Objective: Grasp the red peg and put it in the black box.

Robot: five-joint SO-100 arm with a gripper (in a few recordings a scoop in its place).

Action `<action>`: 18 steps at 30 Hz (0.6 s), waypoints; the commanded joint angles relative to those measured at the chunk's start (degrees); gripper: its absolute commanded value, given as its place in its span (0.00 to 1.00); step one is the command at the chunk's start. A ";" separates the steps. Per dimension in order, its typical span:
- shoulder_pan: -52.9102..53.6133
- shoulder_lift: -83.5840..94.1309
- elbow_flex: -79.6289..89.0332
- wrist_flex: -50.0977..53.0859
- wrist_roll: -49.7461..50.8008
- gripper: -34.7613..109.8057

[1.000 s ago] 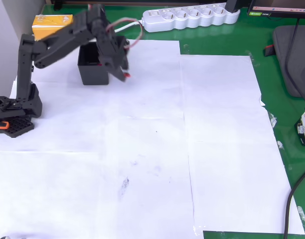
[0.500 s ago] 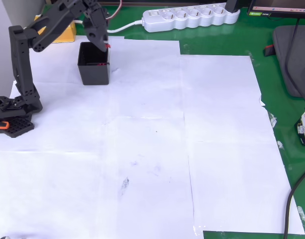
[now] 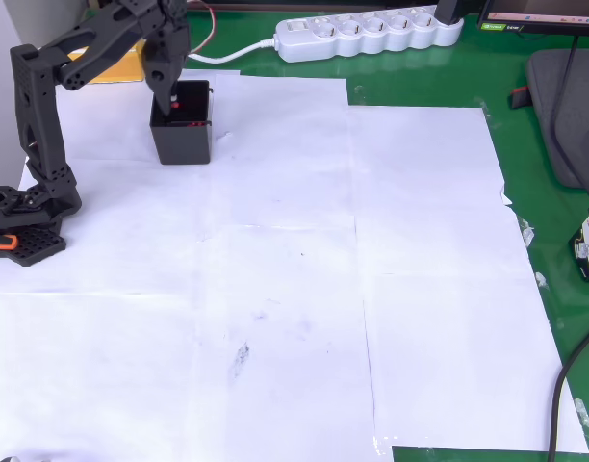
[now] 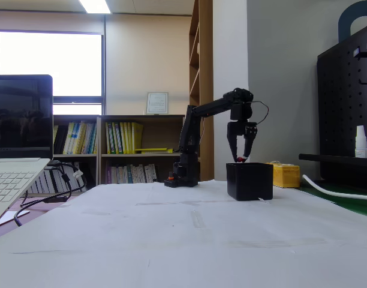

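- Above the black box (image 3: 182, 135) at the far left of the tabletop (image 3: 275, 289) in the overhead view, the tool (image 3: 171, 96) hangs pointing straight down, so that whatever it lets go should fall inside the walls and not onto the paper.
- In the fixed view the tool (image 4: 240, 158) sits just over the rim of the black box (image 4: 249, 181), its fingers drawn close together with a small red spot between the tips; this looks like the red peg (image 4: 240, 159), pinched and not yet released.
- In the overhead view a speck of red shows at the tool's tip over the box mouth, the red peg (image 3: 175, 104) by the look of it, though it is too small to tell apart from any red mark on the box's inner wall.
- The arm reaches out from its base (image 3: 25, 217), which stands nearer the camera along the same left edge, so the box lies within easy reach.
- The yellow block (image 3: 116, 65) lies just behind the box, apart from it, and the power strip (image 3: 367, 34) lies farther along the far edge; neither is in the way.
- Judged from these views, the carry looks done and the release is the step in hand; the risk is the peg catching the rim if the tool is off centre.
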 commanded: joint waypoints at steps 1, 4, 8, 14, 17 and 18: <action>-0.70 -6.33 1.93 -0.70 0.00 0.26; -0.88 -6.59 3.08 -0.79 0.09 0.27; -0.88 -6.77 5.01 -0.53 2.55 0.46; -0.44 -6.86 5.54 1.85 6.68 0.57; -0.18 -7.47 5.54 1.41 6.59 0.57; -0.18 -7.56 5.62 1.41 6.33 0.57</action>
